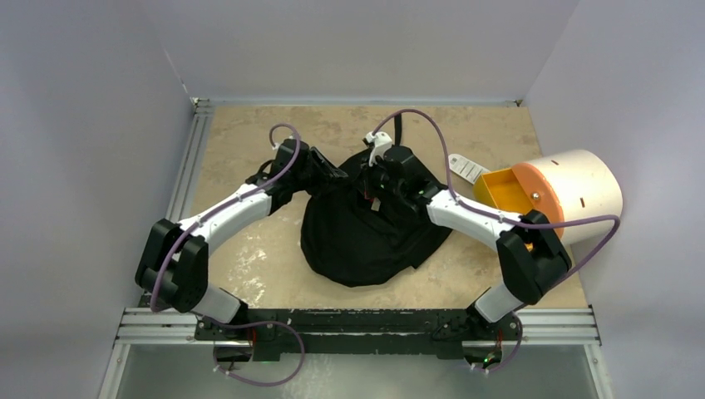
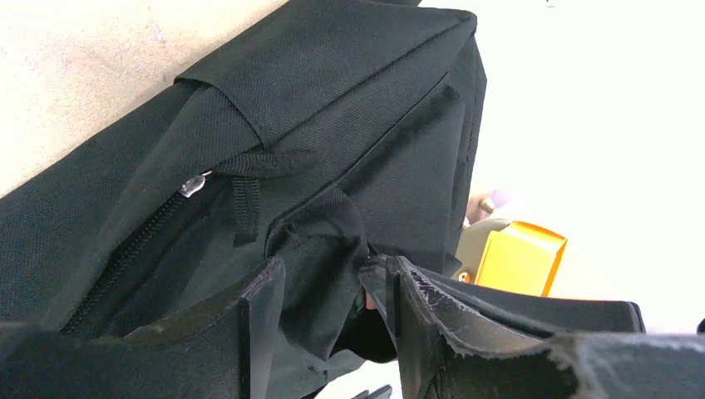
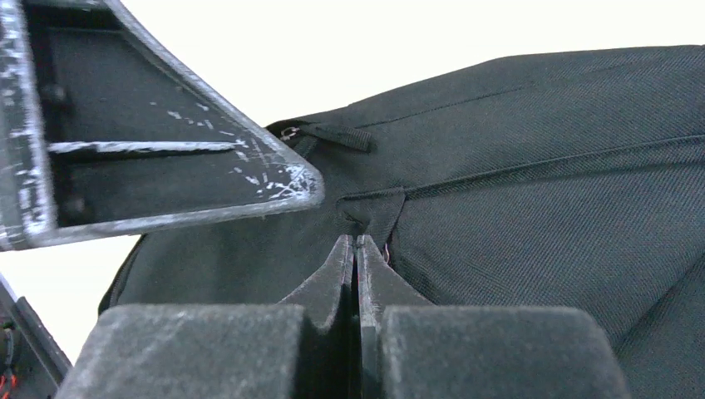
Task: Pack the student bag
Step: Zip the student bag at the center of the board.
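From above, I am looking at the student bag [image 1: 366, 241] lying slumped on the surface [image 1: 249, 258], in the middle between both arms. The left hand [image 1: 332, 176] and the right hand [image 1: 374, 179] are meeting at the bag's far top edge, close beside each other. A cream-and-orange cylinder [image 1: 565, 191] is lying well off to the outer side of the right hand, apart from the bag.

Through the left wrist camera, I am seeing the left hand open around a bunched fold of the bag's black fabric, which is filling the gap between its fingers. Just beyond the tips, a zipper [image 2: 133, 249] is running away with its pull [image 2: 193, 184] sitting beside a short black loop [image 2: 245, 199].

Through the right wrist camera, the right hand's fingers are pressed together, with their tips touching a small fabric tab [image 3: 370, 212] on a seam. I cannot tell whether any cloth is caught between them.

I am judging this as the opening step: one hand is about to brace the bag while the other is going for the zipper. Next I am needing the right hand to get a firm pinch on the pull and draw along the track, with the left hand closing on the fold
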Robot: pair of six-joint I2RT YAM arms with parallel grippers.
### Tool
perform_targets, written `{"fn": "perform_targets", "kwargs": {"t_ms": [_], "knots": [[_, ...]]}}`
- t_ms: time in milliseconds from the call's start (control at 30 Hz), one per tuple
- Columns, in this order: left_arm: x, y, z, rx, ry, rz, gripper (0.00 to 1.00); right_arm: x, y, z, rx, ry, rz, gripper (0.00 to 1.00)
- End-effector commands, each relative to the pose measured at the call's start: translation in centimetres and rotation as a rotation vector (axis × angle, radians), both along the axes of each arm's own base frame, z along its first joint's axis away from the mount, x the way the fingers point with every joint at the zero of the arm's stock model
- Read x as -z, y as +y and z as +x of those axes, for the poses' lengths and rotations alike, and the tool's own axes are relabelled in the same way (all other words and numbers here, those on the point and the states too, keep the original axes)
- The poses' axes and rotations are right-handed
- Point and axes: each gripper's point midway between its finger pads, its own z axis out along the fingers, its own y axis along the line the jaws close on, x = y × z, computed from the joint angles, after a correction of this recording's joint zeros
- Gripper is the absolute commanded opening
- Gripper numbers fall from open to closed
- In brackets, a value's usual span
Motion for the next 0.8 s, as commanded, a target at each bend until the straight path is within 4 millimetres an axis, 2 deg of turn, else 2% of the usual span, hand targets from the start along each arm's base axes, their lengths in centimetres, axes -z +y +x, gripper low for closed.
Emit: {"fn": "perform_targets", "kwargs": {"t_ms": [0, 300, 533, 667, 767], "knots": [[-0.9, -0.6, 1.1, -0.053, 0.005, -0.082, 0.47, -3.9, 0.7, -0.1, -0.021, -0.090, 0.118, 0.00], [-0.8, -2.4, 2.1, 0.007, 0.021, -0.105, 0.46, -4.8, 1.2, -1.2, -0.098, -0.133, 0.145, 0.00], [-1.1, -3.0, 2.2, 0.021, 0.028, -0.130, 0.45, -4.7, 1.3, -1.5, -0.125, -0.153, 0.143, 0.00], [-1.6, -2.9, 1.9, 0.022, 0.026, -0.132, 0.45, -4.5, 1.1, -1.4, -0.117, -0.153, 0.134, 0.00], [-2.3, -2.0, 1.5, -0.003, 0.015, -0.117, 0.45, -4.6, 1.0, -1.4, -0.111, -0.158, 0.133, 0.00]]}}
